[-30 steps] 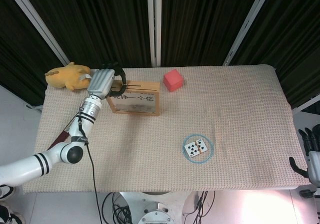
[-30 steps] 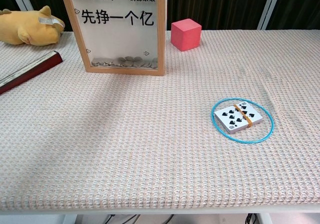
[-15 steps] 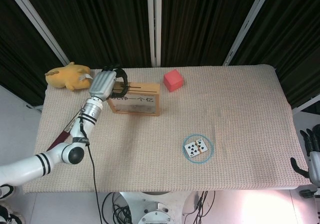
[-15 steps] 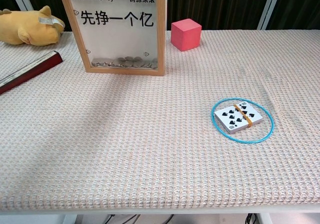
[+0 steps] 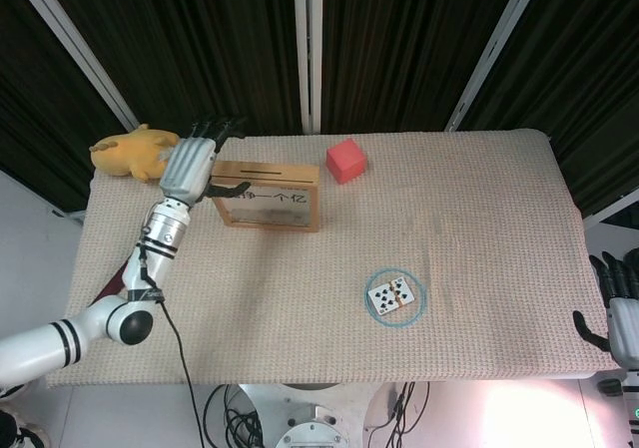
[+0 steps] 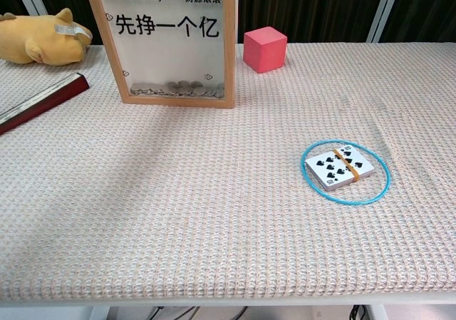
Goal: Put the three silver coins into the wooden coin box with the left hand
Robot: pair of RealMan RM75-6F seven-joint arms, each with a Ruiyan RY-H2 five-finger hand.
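Your table (image 5: 479, 199) fills the middle of the head view, its woven cloth ending just above the bottom of the chest view. Your left hand (image 5: 190, 161) sits upper left, just beside the left end of the wooden coin box (image 5: 270, 195), fingers spread and holding nothing; the chest view doesn't catch it at all. The box's top edge is cut off in the chest view, but through its clear front you can see silver coins (image 6: 174, 88) piled at the bottom, too heaped to count. Your right hand (image 5: 617, 303) pokes in at the lower right edge, mostly cropped, so you can't tell how its fingers are set. Upper left, the yellow plush toy (image 5: 130, 152) is partly behind your hand.
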